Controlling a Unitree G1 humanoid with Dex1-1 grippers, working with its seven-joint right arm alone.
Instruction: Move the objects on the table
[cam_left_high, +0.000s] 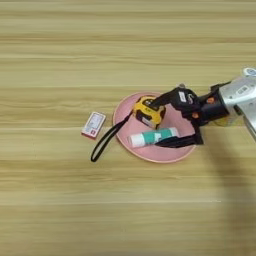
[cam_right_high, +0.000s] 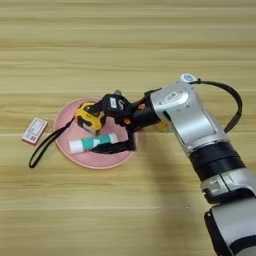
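A pink round plate (cam_left_high: 150, 155) lies on the wooden table (cam_left_high: 125, 50). On it rest a yellow-black tape measure (cam_left_high: 147, 112) and, nearer me, a white-and-green tube (cam_left_high: 152, 136) lying on its side. The tape measure's black strap (cam_left_high: 105, 142) trails off the plate's left rim onto the table. My right gripper (cam_left_high: 155, 125) reaches in from the right over the plate and is open wide. Its upper finger sits at the tape measure's right side, and its lower finger lies along the tube's near side. A small white-and-red box (cam_left_high: 93, 124) lies on the table left of the plate.
My silver forearm (cam_right_high: 185, 115) crosses the right part of the table, with a black cable looping behind it. Something yellowish (cam_right_high: 162, 126) peeks out under the wrist, mostly hidden. Bare wood surrounds the plate on the far, near and left sides.
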